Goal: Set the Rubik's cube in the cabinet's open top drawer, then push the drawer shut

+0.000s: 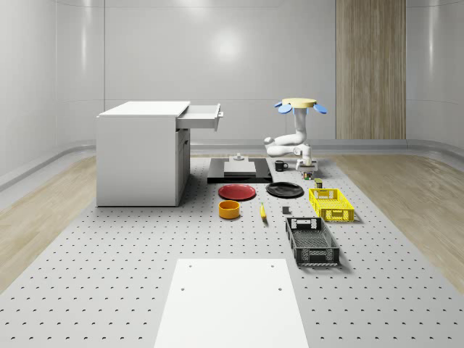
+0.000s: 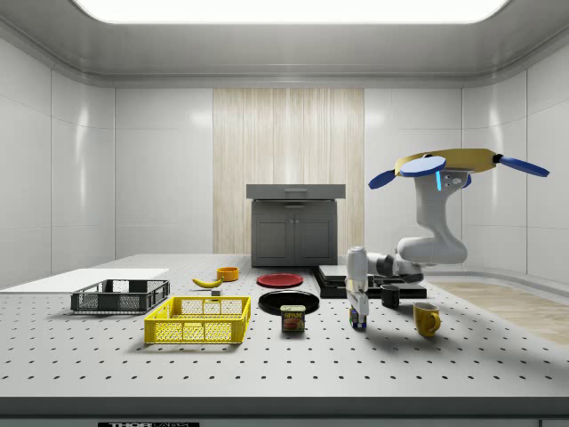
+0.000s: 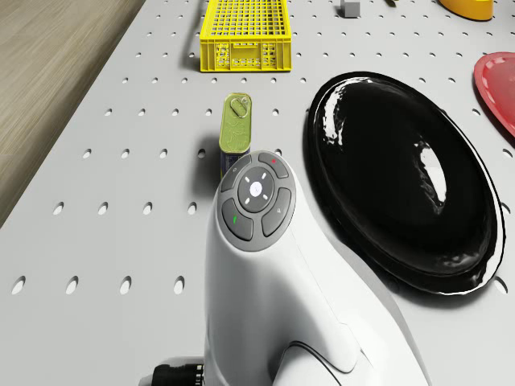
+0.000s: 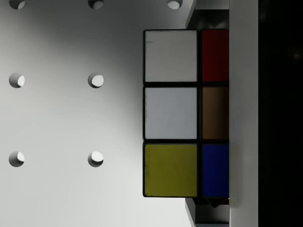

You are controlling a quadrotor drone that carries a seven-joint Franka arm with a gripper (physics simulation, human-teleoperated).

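Drone (image 2: 444,165): hovers over the far right part of the table (image 1: 109,275) in the whole-scene view, arm (image 2: 431,249) bent down to the surface.

Gripper (image 2: 358,318): seen in the side view pointing straight down at the table, the cube (image 2: 358,316) at its tip, just beside the can (image 2: 292,318). In the whole-scene view the gripper (image 1: 309,172) sits at about 3 o'clock from the cabinet (image 1: 141,156), well apart from it.

Cube, wrist view (image 4: 184,113): white, white and yellow tiles on one column, red, brown and blue on the next; the rest is cut off behind a grey part of the gripper's body. The jaws look closed on the cube, with parts of both fingers to be made out, one above and one below it in the picture. Whether the cube rests on the table or is just above it, I cannot tell.

Drone view: arm's wrist (image 3: 257,197) covers the gripper and cube; beyond it the can (image 3: 236,129), black plate (image 3: 402,177) and yellow crate (image 3: 244,32).

Drawer (image 1: 199,116): top one, pulled open toward 3 o'clock in the whole-scene view; its inside is not visible.

Other items, whole-scene view: red plate (image 1: 238,191), orange bowl (image 1: 229,209), black crate (image 1: 312,241), black mug (image 1: 280,165).
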